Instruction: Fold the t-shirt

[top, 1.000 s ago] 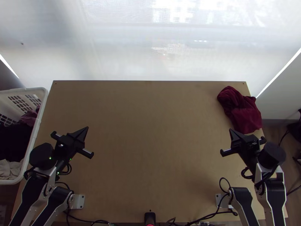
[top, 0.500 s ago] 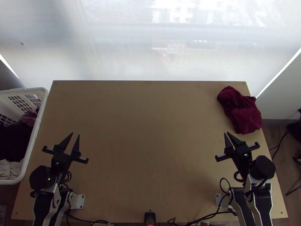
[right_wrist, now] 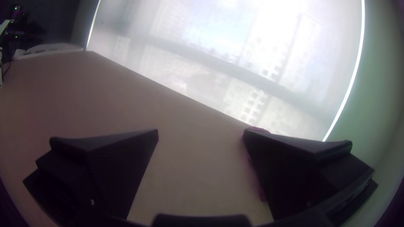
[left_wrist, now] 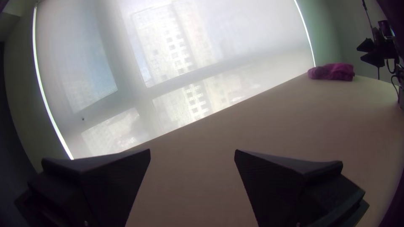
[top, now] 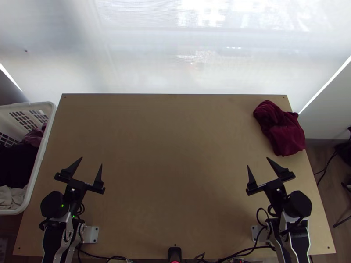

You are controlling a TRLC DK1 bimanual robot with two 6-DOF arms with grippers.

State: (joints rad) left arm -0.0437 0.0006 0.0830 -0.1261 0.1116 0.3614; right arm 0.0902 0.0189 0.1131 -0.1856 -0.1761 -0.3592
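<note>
Lying bunched at the far right of the counter [top: 175, 140], the likely t-shirt [top: 283, 133] stretches roughly along the side edge, beyond the open right claw [top: 258, 161] and well apart from the open left claw [top: 92, 161].
</note>
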